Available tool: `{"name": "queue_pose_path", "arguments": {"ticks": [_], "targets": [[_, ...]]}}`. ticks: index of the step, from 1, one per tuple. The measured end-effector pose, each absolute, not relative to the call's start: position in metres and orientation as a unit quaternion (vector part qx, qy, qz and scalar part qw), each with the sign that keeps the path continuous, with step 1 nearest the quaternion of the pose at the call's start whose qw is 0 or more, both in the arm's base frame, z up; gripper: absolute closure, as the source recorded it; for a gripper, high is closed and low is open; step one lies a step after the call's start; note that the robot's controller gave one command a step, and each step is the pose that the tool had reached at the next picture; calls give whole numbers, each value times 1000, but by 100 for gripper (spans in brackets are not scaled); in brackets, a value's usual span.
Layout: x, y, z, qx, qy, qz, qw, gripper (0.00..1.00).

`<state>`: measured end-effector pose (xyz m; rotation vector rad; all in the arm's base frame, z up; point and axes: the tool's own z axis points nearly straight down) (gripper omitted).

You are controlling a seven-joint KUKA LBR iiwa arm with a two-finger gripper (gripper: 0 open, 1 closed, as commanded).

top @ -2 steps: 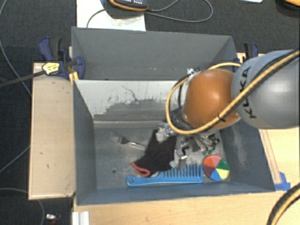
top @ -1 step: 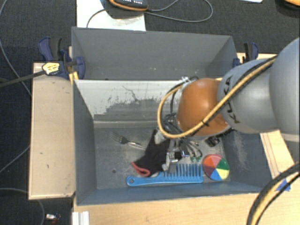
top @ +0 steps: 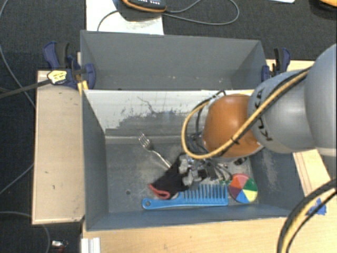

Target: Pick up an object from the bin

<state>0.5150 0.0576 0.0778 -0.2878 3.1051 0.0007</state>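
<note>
Sitting lower centre by a black cloth (top: 167, 183), the hand (top: 190, 174) is apart or together, I cannot tell; the cloth seems soft and light, best pinched at its bunch.

The gripper (top: 190, 174) is seen low in the grey bin (top: 124, 167), right beside a black thing (top: 169, 181) with a red edge. A blue comb (top: 187, 200), a colourful ball (top: 243, 188) and a silver fork (top: 150, 147) are seen nearby.

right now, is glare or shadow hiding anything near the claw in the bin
Camera view: pale glare on the bin's far wall, none on the things; the orange cover throws shadow around the claw and the black object beside it; fork, blue comb and coloured ball are lit.
</note>
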Motion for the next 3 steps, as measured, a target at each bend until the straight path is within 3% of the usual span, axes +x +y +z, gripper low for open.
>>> {"name": "queue_pose_path", "arguments": {"ticks": [1,2,3], "targets": [[515,58,78,-92,996,0,12,100],[519,56,140,-110,994,0,9,100],[515,61,216,-102,995,0,7,100]]}}
